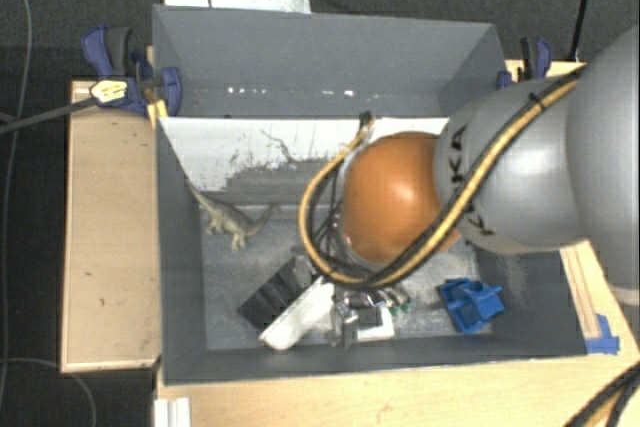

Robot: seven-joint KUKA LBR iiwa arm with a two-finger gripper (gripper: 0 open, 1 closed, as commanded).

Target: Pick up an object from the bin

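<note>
Reading part "KUKA" on arm (540,165); gripper (347,315) nr white block (292,323).

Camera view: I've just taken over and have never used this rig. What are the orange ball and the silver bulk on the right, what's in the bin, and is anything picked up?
This is a single camera looking down, slightly from one side, into a grey metal bin. The silver bulk coming in from the right is the robot arm. The orange ball is a cover on its wrist, with cables looped round it; both are parts of the robot.

The gripper sits below the cover, low near the bin's front wall. Next to it, a white piece and a black block lie together. A blue toy lies apart to the right, and a small dinosaur stands further back on the left.

Whether anything is held cannot be told from this view.
</note>
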